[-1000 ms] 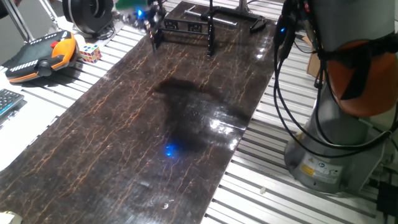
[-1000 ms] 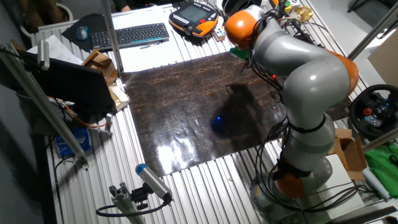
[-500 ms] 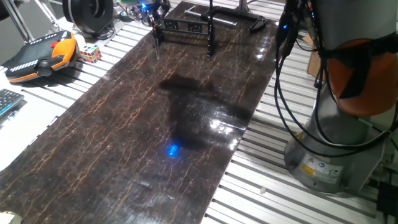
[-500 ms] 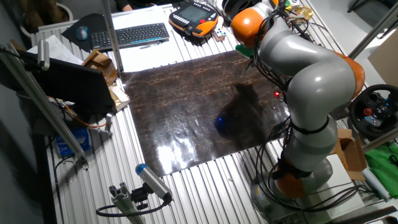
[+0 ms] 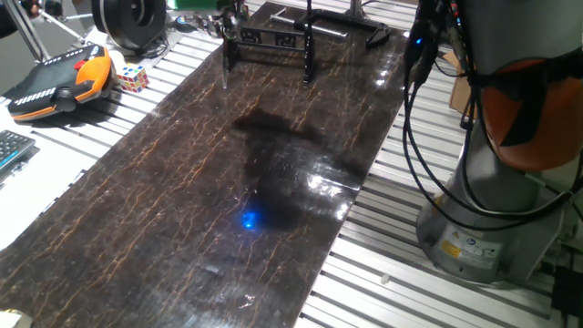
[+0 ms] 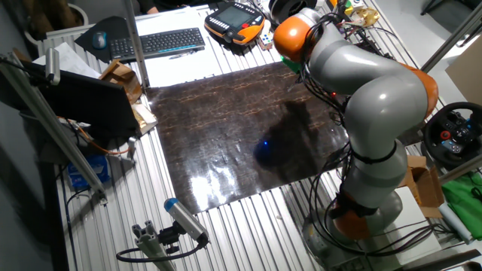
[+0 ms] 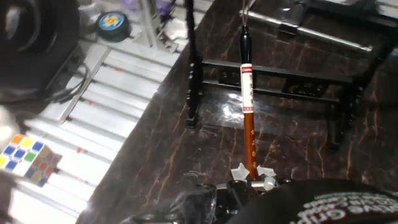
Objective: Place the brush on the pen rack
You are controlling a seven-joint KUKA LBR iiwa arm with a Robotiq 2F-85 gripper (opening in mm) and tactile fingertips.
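Orange-red thin brush (image 7: 248, 127), gripped by closed fingers (image 7: 251, 173), points lengthwise away from them across the black metal pen rack (image 7: 268, 73) at the worktop's far edge.

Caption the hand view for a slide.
Tool holds the orange-red brush out over the black pen rack on the dark marbled table.

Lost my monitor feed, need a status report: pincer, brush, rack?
Pincer shut on brush. Brush crosses over pen rack bar in hand view, contact unclear. Nothing in the way.
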